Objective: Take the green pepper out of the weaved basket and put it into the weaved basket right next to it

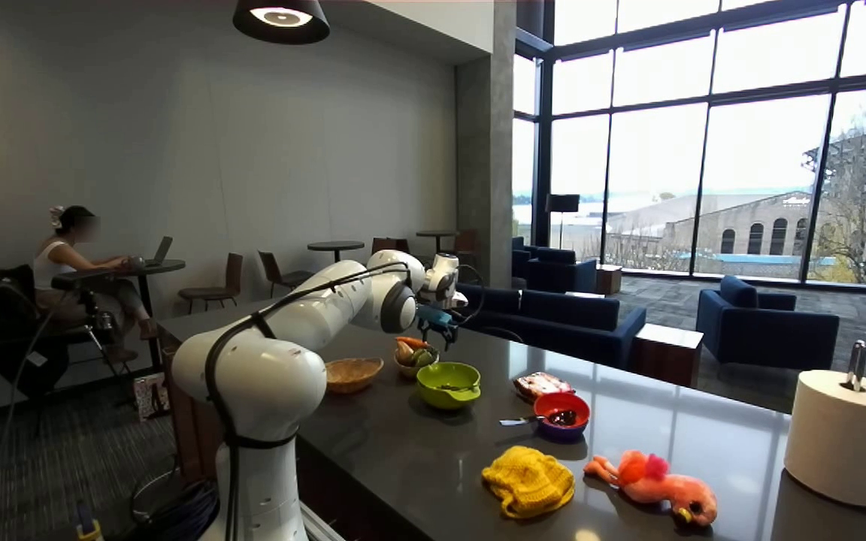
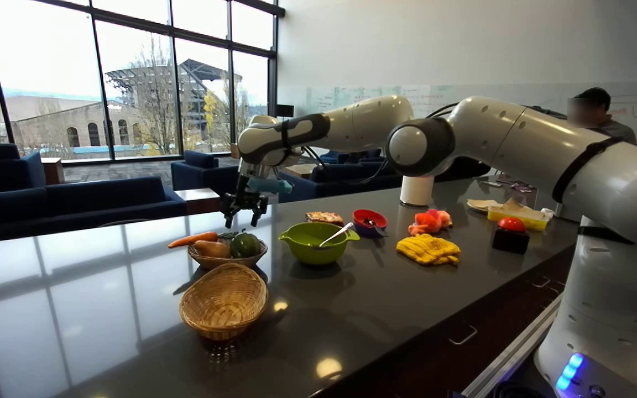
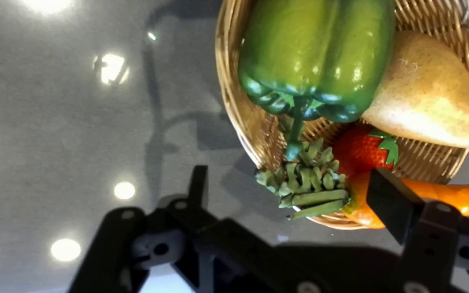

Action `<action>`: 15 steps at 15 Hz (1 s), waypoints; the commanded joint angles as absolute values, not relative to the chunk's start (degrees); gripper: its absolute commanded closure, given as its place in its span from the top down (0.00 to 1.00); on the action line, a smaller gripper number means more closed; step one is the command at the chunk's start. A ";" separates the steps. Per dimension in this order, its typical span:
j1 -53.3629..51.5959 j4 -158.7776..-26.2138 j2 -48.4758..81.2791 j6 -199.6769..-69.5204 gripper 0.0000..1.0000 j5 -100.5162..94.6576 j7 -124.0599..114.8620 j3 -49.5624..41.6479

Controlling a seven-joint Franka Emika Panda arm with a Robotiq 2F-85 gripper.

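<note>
Green pepper (image 3: 318, 57), one, in one basket (image 3: 419, 160) of two; one pincer (image 2: 242, 219), spread wide

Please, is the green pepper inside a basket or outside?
In: the wrist view shows the green pepper inside a woven basket, beside a strawberry.

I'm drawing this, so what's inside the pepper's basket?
A green pepper, a tan pear-shaped thing, a strawberry and a carrot poking out. Whatever's beneath the pepper is hidden.

There are two baskets (image 2: 223, 309), one green pepper (image 3: 316, 61), one strawberry (image 3: 356, 152) and one carrot (image 2: 192, 240).
</note>
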State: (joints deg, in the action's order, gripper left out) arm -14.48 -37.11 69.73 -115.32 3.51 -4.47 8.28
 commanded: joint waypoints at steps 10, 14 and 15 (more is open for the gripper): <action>-15.23 -37.71 69.28 -114.11 1.00 3.14 -11.18 7.22; -15.30 -37.99 69.15 -114.11 0.69 3.07 -12.96 7.17; -15.32 -38.06 69.07 -114.08 0.61 3.03 -13.30 7.11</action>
State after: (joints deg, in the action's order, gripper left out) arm -14.86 -37.67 69.73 -115.06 3.51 -11.06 7.97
